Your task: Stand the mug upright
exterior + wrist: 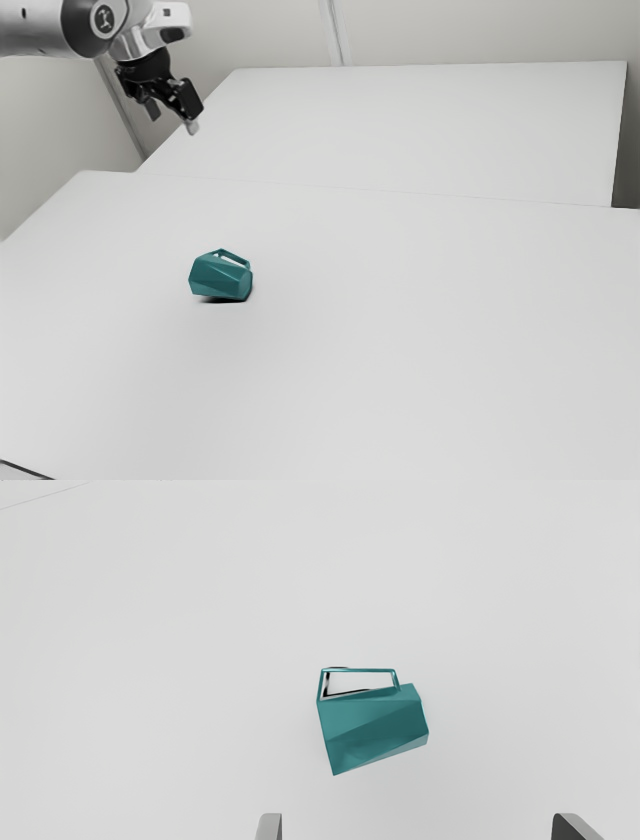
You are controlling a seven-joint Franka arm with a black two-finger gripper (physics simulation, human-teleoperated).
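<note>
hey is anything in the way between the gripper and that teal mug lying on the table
Nothing visible stands between the open gripper, raised above the table, and the mug lying there on its side.

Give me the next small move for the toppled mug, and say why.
I'd probably bring the open pincer down and across toward the mug, without closing yet: the mug lies on its side on the table, while the pincer hangs well above it, off to one side, holding nothing.
</note>
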